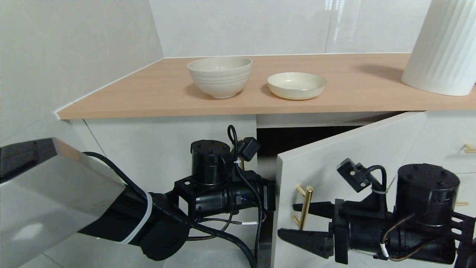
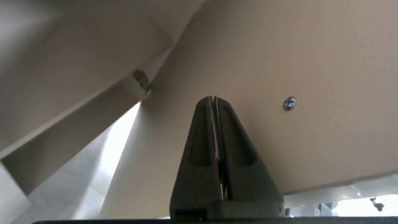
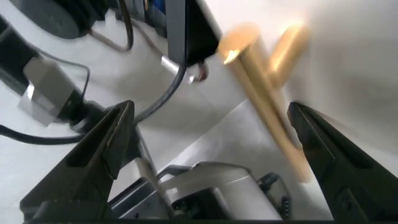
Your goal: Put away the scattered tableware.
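A deep cream bowl [image 1: 220, 76] and a shallow cream dish [image 1: 296, 85] stand side by side on the wooden counter [image 1: 148, 96]. Below them a white cabinet door [image 1: 334, 156] hangs partly open, with a gold bar handle [image 1: 306, 204] [image 3: 264, 93]. My right gripper [image 1: 288, 219] [image 3: 210, 140] is open, one finger on each side of that handle, not touching it. My left arm reaches into the dark gap behind the door's edge. Its gripper [image 2: 213, 107] is shut with nothing in it, close to a pale panel [image 2: 323, 68] with a screw [image 2: 289, 102].
A tall white ribbed container [image 1: 442, 48] stands at the counter's right end. Tiled walls close in the left and the back. More gold handles [image 1: 469, 149] show on the cabinet front at the far right.
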`<state>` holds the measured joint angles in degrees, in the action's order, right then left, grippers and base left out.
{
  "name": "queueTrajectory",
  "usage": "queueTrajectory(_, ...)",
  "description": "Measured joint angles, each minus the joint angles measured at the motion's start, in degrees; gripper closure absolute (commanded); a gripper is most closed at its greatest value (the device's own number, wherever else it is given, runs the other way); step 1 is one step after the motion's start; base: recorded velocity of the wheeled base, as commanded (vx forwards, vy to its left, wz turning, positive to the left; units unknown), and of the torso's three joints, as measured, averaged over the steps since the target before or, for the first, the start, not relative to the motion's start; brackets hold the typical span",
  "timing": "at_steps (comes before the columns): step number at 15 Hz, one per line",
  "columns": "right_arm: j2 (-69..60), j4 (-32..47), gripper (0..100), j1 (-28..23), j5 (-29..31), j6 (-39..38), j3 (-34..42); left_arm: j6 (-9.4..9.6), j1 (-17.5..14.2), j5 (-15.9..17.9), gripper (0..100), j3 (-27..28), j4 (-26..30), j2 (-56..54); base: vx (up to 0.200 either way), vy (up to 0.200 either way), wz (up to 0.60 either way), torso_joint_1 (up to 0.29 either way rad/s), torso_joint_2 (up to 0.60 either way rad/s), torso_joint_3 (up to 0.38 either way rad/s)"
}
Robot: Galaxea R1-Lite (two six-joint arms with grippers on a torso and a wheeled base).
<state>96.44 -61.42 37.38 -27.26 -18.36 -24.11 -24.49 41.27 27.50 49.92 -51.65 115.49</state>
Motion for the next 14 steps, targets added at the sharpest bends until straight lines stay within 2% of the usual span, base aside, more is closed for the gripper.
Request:
queueTrajectory(3,-5.88,1.76,0,-6.03,0.85,1.78,1.77,0.05,0.35,0.16,100,-0.76,0.00,-1.22,0.000,0.000,0.00,0.000,0.00,0.000)
queueTrajectory(5,-11.47,9.25,0,-8.44,1.65,2.22,2.29,0.05,0.71,1.05,100,-1.63,0.04,-2.43,0.000,0.000,0.00,0.000,0.00,0.000)
queueTrajectory(8,-20.07,22.77,0,-9.74,2.55,3.45,1.22,0.00,0.43,0.71,100,-2.21,0.01,-3.86,0.000,0.000,0.00,0.000,0.00,0.000)
queueTrajectory(12,-25.94,26.64,0,-9.70,3.01,5.91,2.23,-0.06,0.63,0.57,100,-2.22,0.00,-4.30,0.000,0.000,0.00,0.000,0.00,0.000)
queueTrajectory(14,-27.12,26.66,0,-9.68,2.99,6.57,2.60,-0.13,0.71,0.50,100,-1.91,0.09,-4.25,-0.200,0.000,0.00,0.007,0.00,0.002)
